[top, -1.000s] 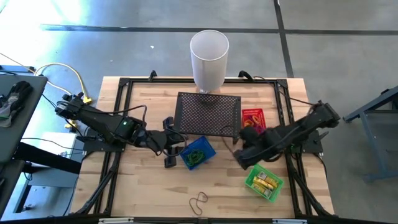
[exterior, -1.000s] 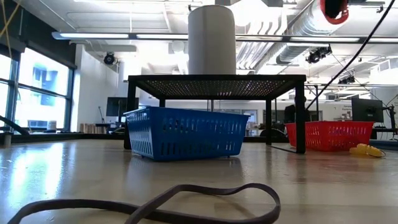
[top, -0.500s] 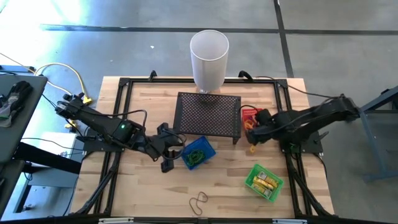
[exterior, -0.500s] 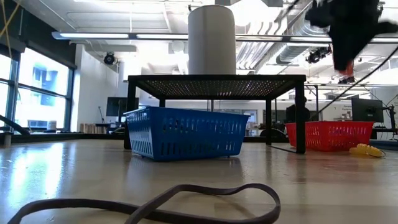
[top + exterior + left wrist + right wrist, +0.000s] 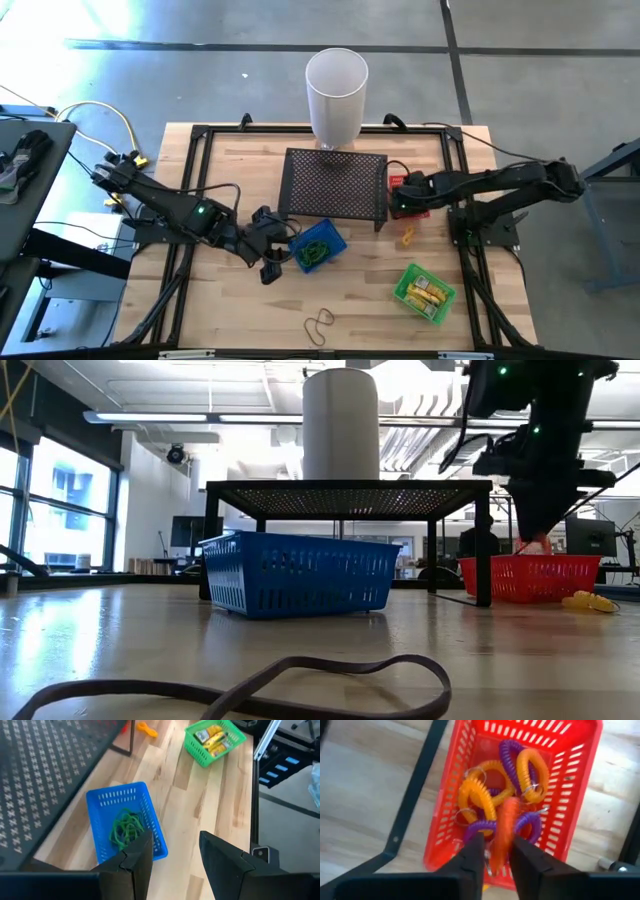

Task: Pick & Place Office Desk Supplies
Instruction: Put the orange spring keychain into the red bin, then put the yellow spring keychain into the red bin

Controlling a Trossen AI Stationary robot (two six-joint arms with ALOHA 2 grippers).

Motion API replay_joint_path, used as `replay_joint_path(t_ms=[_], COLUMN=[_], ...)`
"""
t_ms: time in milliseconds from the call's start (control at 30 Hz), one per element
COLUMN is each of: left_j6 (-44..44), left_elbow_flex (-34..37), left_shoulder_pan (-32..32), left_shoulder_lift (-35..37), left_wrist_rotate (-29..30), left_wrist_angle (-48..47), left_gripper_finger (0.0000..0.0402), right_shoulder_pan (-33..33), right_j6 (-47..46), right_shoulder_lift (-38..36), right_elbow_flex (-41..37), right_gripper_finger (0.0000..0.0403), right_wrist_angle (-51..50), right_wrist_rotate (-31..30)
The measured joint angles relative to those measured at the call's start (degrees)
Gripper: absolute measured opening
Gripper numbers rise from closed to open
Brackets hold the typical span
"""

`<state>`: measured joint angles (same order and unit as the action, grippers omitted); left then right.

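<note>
My right gripper (image 5: pixel 497 857) points down over the red basket (image 5: pixel 590 750), beside the black mesh stand (image 5: pixel 335 185). Its fingers are slightly parted, with an orange coil loop (image 5: pixel 504 832) between them. Orange and purple coil loops (image 5: pixel 520 765) lie in that basket. My left gripper (image 5: pixel 175 855) hovers open and holds nothing, just left of the blue basket (image 5: pixel 318 246), where green bands (image 5: pixel 125 829) lie. Yellow pieces (image 5: pixel 427 293) fill the green basket (image 5: pixel 200 755). A dark band (image 5: pixel 320 322) lies flat near the front edge. My right gripper comes from above with the orange coil loop's upper part (image 5: pixel 501 851) between its parted fingers. A slit of basket shows between the loop and one finger (image 5: pixel 476 855). Whether the other finger touches it, I cannot tell. The loop hangs down over the red basket.
A tall white cylinder (image 5: pixel 336 95) stands on the mesh stand's far edge. One orange piece (image 5: pixel 407 237) lies loose on the table, near the stand's right leg. A black metal frame (image 5: pixel 200 140) runs around the table.
My right gripper has gone from beside the green basket toward the table's far edge and has come down over the red basket, bringing the orange loop with it. My left gripper has rolled a little beside the blue basket.
</note>
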<state>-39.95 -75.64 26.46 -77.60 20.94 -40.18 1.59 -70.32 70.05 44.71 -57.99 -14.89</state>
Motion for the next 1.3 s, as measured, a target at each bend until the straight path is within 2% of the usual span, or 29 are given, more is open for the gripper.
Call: replay_joint_path(t_ms=[267, 400, 467, 567, 700, 800, 900, 1133, 1200, 1300], left_j6=[-4.0, -5.6, -6.6, -7.0, -7.3, -7.6, -7.9, -8.1, -8.1, -8.1], left_elbow_flex=[0.0, 0.0, 0.0, 0.0, 0.0, 0.0, 0.0, 0.0, 0.0, 0.0], left_shoulder_pan=[1.9, 2.7, 2.7, 2.7, 2.7, 2.7, 2.7, 2.7, 2.7, 2.7], left_shoulder_lift=[-1.3, -1.4, -1.6, -1.9, -2.5, -2.9, -3.5, -4.7, -4.9, -4.8], left_wrist_rotate=[-0.1, 0.0, 0.0, 0.0, 0.1, 0.1, 0.1, 0.1, 0.0, -0.2], left_wrist_angle=[0.0, -0.1, 0.0, -0.1, 0.1, 0.2, 0.6, 0.6, 0.5, 0.6], left_gripper_finger=[0.0155, 0.0155, 0.0155, 0.0155, 0.0155, 0.0155, 0.0155, 0.0155, 0.0155, 0.0155], right_shoulder_pan=[2.6, 3.1, 2.7, 1.1, -3.0, -7.3, -11.4, -16.7, -17.3, -17.9], right_j6=[3.4, 4.1, 4.6, 4.0, -3.5, -9.4, -13.5, -15.5, -16.2, -19.3], right_shoulder_lift=[0.2, -1.1, -2.1, -3.8, -5.7, -6.0, -5.2, 0.2, 2.5, 6.2], right_elbow_flex=[-0.1, 0.1, 0.9, 2.1, 2.3, 2.3, 2.3, 2.3, 2.3, 2.3], right_gripper_finger=[0.0161, 0.0186, 0.0188, 0.0183, 0.0175, 0.0173, 0.0173, 0.0173, 0.0173, 0.0173], right_wrist_angle=[1.4, 1.4, 1.3, 1.6, 2.4, 2.7, 2.6, 2.7, 2.8, 2.9], right_wrist_rotate=[-1.3, -1.3, 0.0, 5.2, 14.1, 17.9, 16.4, 5.4, 5.3, 8.4])
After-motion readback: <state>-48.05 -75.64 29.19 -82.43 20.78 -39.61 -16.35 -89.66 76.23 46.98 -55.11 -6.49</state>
